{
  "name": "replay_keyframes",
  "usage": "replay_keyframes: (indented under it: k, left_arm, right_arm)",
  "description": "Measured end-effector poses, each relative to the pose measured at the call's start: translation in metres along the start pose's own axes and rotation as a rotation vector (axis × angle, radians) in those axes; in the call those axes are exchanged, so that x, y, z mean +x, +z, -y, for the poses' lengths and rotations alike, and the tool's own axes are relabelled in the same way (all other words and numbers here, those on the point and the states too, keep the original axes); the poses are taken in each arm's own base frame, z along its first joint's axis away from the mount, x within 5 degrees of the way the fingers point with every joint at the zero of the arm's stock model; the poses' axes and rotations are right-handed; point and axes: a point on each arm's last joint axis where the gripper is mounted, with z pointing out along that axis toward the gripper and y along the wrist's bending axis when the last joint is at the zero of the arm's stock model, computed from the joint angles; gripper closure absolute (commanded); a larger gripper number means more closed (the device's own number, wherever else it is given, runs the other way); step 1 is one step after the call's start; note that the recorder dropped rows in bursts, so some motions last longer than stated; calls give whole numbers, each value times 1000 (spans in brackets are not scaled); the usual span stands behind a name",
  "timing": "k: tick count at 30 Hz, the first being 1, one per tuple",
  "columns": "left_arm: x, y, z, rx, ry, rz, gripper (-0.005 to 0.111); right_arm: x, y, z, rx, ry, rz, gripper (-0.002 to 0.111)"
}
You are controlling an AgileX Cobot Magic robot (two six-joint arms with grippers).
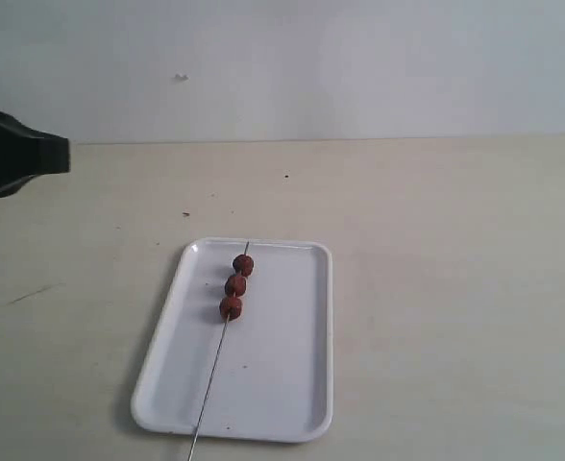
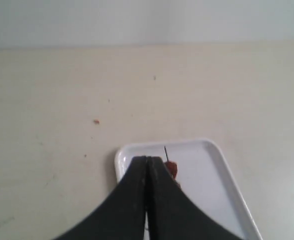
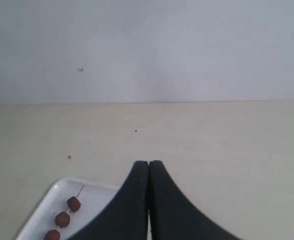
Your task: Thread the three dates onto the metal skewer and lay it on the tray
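The white tray (image 1: pixel 292 384) lies on the table near the front. Across its left half rests the thin metal skewer (image 1: pixel 211 379), its lower end poking over the near rim. Three dark red dates (image 1: pixel 234 285) sit in a row on its upper part. The right wrist view shows the dates (image 3: pixel 62 219), the skewer tip (image 3: pixel 80 190) and the tray (image 3: pixel 52 197) to one side of my shut right gripper (image 3: pixel 148 163). My left gripper (image 2: pixel 146 158) is shut and empty, held high up to the left of the tray (image 2: pixel 207 175); one date (image 2: pixel 172 168) and the skewer tip (image 2: pixel 165 150) peek past it.
A dark part of the left arm (image 1: pixel 18 154) shows at the exterior view's left edge. Small dark specks (image 1: pixel 185 213) dot the beige table behind the tray. A pale wall closes off the back.
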Motion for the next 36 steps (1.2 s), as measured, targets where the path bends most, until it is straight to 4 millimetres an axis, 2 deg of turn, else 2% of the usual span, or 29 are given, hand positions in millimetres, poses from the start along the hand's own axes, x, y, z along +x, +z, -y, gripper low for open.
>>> replay_keyframes:
  k: [5,6,10,11,12,15,25,29,31,34,36]
  left_arm:
    - [23,-40,-2,-4,-6,185,107]
    - [39,-52,-6,-12,-8,225,107]
    - [65,-69,-15,-29,-22,309,107]
    - [79,-76,-19,-36,-28,345,107]
    - [90,-80,-21,-36,-42,364,107]
    - [105,-85,-25,-29,-71,376,107]
    - [108,-87,-26,-28,-77,388,107]
    - [108,-87,-26,-27,-81,389,107]
    - [108,-87,-26,-27,-81,389,107]
    - [108,-87,-26,-27,-81,389,107]
    - [108,-87,-26,-27,-81,389,107]
  right_arm:
    - [45,-18,5,20,-13,61,108]
    - [62,-23,6,21,-15,57,108]
    - [90,-28,10,38,-9,46,108]
    - [99,-30,11,40,-8,42,108]
    - [103,-32,12,39,-4,45,108]
    - [104,-33,10,28,13,46,108]
    - [104,-33,10,24,21,44,108]
    - [103,-39,8,24,-58,70,108]
    - [103,-52,6,37,-175,142,108]
    - [123,-67,12,114,-272,279,108]
    - [140,-67,20,166,-252,337,108]
